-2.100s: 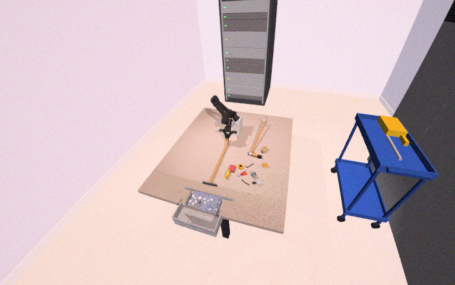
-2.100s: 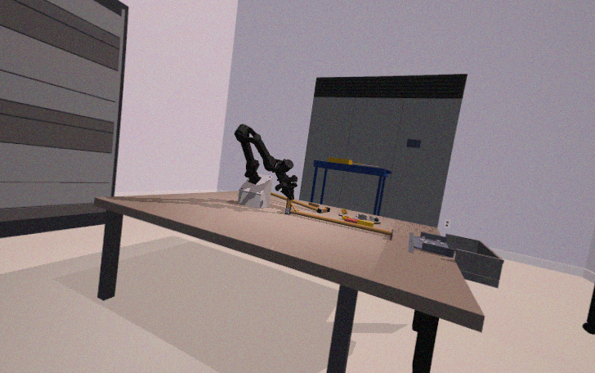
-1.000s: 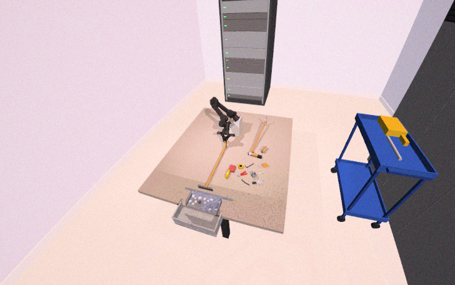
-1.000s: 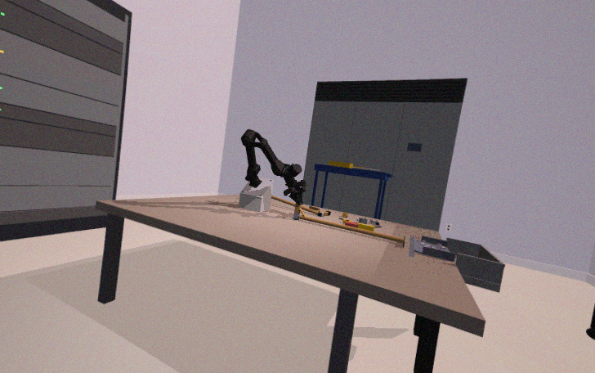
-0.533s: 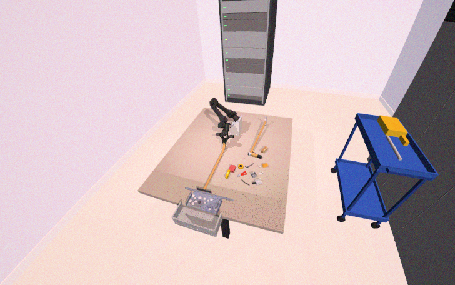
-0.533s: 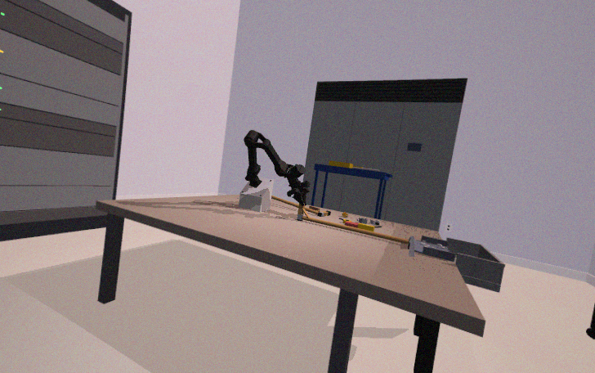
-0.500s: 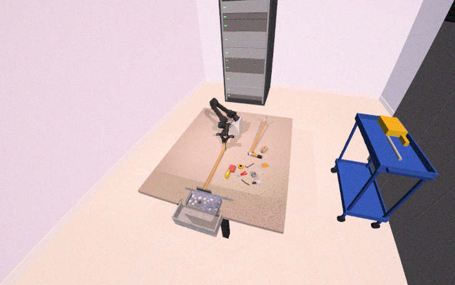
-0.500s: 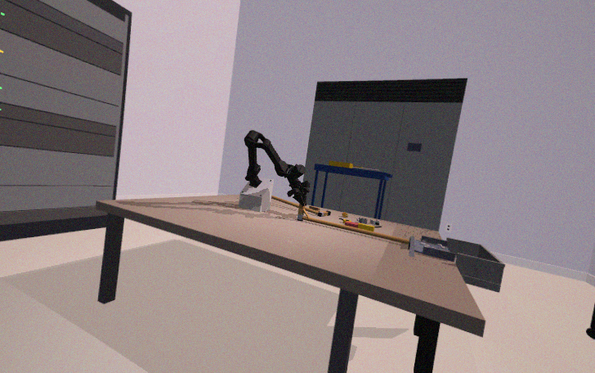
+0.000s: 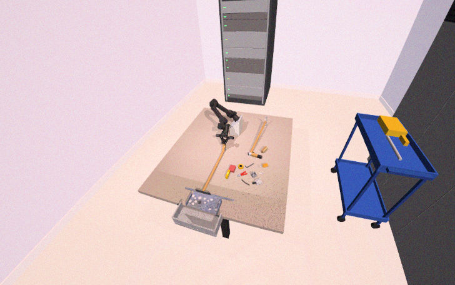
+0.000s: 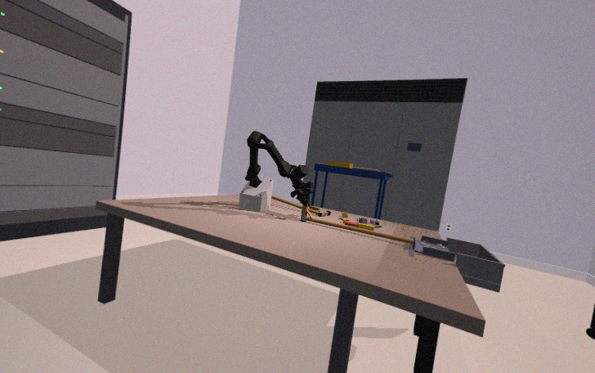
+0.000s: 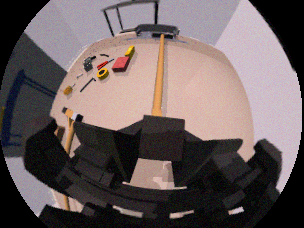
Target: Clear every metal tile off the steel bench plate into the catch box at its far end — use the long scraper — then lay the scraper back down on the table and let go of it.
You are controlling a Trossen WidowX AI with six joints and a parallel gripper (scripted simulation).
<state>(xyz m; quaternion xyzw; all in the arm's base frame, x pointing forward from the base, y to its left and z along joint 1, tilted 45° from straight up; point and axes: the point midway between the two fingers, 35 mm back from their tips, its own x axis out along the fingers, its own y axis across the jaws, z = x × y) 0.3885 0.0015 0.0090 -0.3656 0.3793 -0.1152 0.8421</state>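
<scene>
Gripper (image 9: 224, 142) (image 10: 305, 204) (image 11: 158, 122) fingers stood only partly open, closed on the near end of the long scraper (image 9: 214, 167) (image 10: 364, 230) (image 11: 159, 75), so you had the tool in hand. Its handle ran out along the table (image 9: 181, 160) (image 10: 245, 232) (image 11: 210, 90), and its blade (image 9: 202, 192) (image 10: 413, 245) (image 11: 162, 35) was at the near edge of the steel plate (image 9: 214, 209) (image 10: 439, 253). Pale tiles (image 9: 199, 197) lay scattered over that plate, and the catch box (image 9: 197, 228) (image 10: 480, 268) sat just beyond. You were, I judged, lining up the push. Next you needed to set the blade low behind the tiles, then drive it straight toward the box, keeping your grip firm against twisting.
</scene>
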